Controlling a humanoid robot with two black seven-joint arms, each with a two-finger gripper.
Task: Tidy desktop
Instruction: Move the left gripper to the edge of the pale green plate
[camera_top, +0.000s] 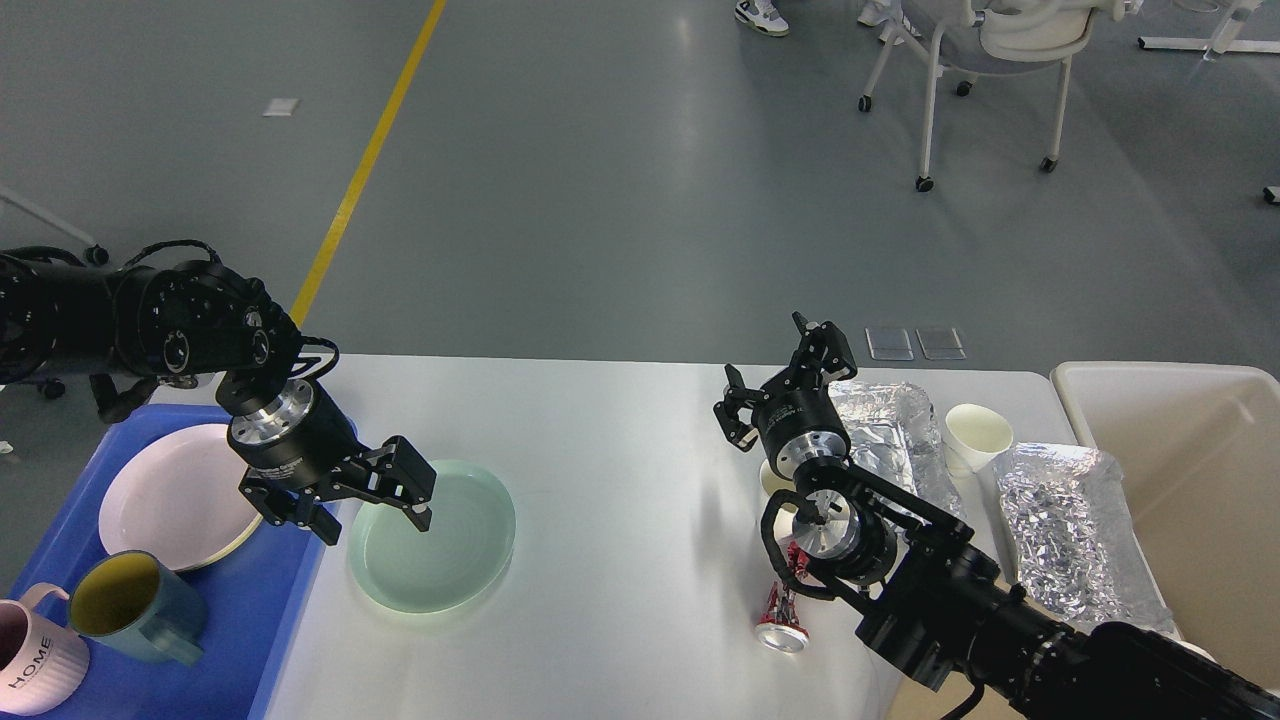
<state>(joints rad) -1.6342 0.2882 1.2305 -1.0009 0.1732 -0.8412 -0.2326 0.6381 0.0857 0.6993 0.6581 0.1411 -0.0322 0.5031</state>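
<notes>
Head view: "HOME" on pink mug

We record a grey, smooth floor with a soft sheen, lit from above so that a pale streak of reflected light runs down it near the top centre. A yellow line crosses it on a slant from the top edge toward the left, with a small white tile lying to its left and two clear plates set into the floor further right. At the top right we note a white chair on castors and a pair of sneakers beside it.
</notes>
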